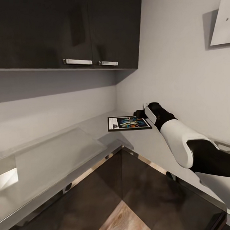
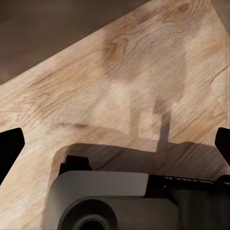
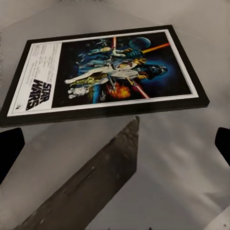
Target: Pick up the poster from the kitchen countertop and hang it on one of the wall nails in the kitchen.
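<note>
Poster point(image 1: 129, 123) lies flat on the bench point(image 1: 95, 129) corner; right tool point(image 1: 140, 113), jaws wide, faces its edge for pickup.

The poster point(image 1: 129, 123) lies flat on the countertop point(image 1: 95, 127), in the corner where two walls meet. The right arm point(image 1: 182, 139) reaches over the countertop to the poster's right edge. Wall cabinets point(image 1: 65, 32) hang above.
</note>
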